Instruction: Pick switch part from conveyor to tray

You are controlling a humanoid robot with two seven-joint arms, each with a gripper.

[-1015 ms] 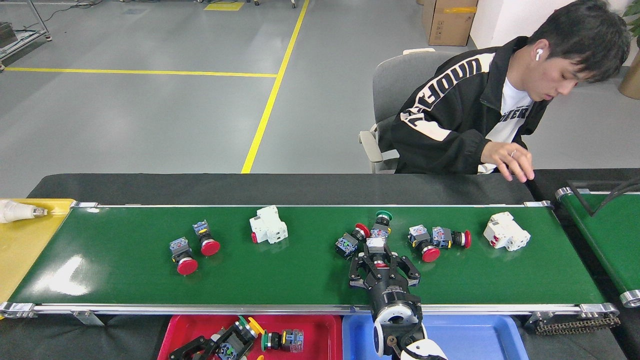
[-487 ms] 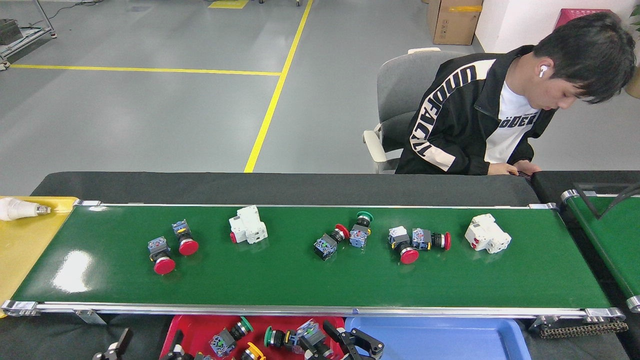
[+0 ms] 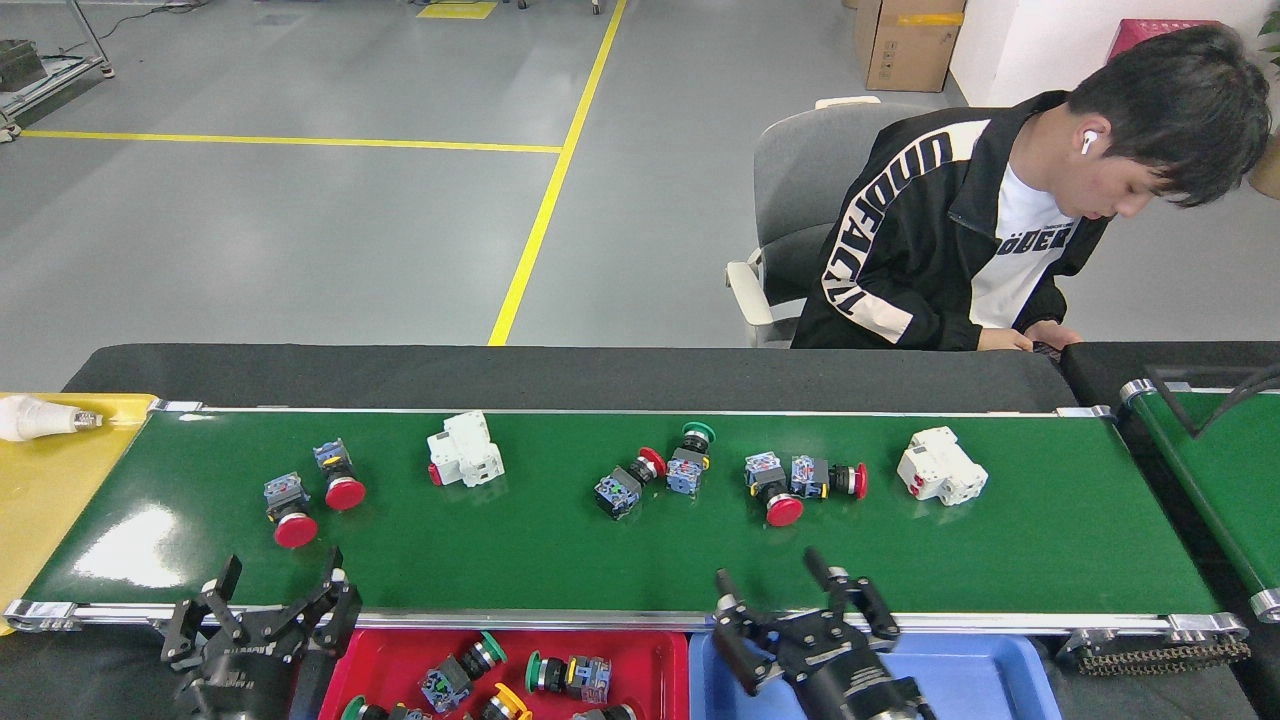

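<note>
Our left gripper [image 3: 272, 583] and right gripper [image 3: 768, 578], jaws apart and empty, overhang the glossy conveyor [image 3: 600, 560] bearing mushroom-capped switch parts [image 3: 772, 492].

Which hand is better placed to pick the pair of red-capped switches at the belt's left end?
Left. The left hand is open at the conveyor's near rail, just below the two red-capped switches. The right hand sits far to their right.

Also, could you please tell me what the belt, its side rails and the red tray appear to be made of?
The belt looks like smooth rubber or PVC: glossy dark green with a bright glare patch. Its side rails seem bare metal, silver and shiny. The red tray is probably moulded plastic, uniform in colour with a slight sheen.
</note>
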